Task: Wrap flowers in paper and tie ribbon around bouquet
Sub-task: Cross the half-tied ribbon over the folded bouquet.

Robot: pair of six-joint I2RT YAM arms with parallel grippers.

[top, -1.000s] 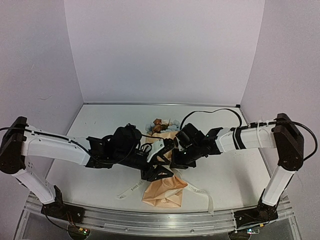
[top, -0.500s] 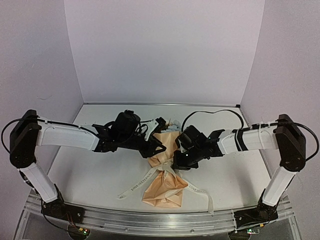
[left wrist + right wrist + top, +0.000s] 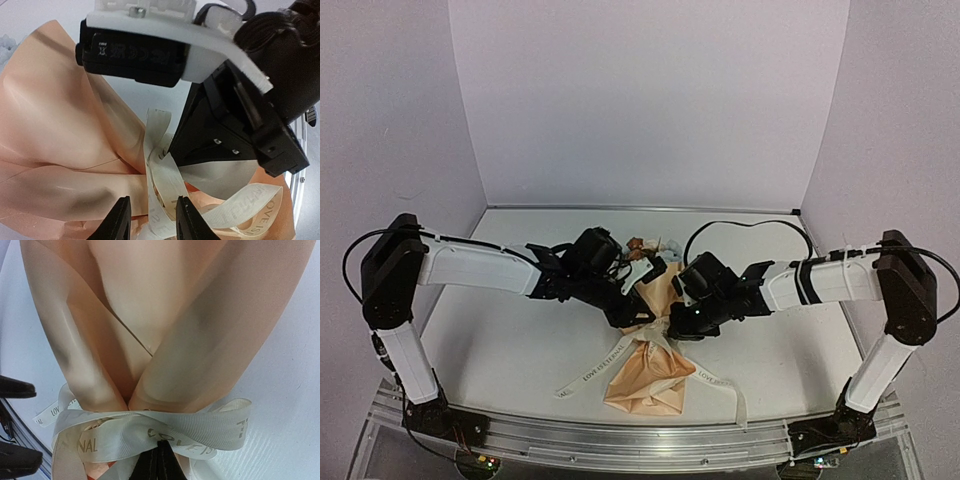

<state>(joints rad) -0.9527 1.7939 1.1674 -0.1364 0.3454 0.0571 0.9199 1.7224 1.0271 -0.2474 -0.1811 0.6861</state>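
The bouquet lies mid-table as a peach-tan paper cone, with the flowers peeking out at its far end. The cream lettered ribbon circles its narrow waist, and the tails trail toward the front edge. My left gripper is at the waist from the left, its jaws a little apart and straddling a ribbon strand. My right gripper comes in from the right, shut on the ribbon at the knot. The stems are hidden.
A black cable loops over the table behind the right arm. The second ribbon tail runs to the front metal rail. Lilac walls close in the back and both sides.
My left gripper swung from above the bouquet's lower half up to the ribbon at the waist, and its jaws narrowed. The right gripper stayed shut at the knot.
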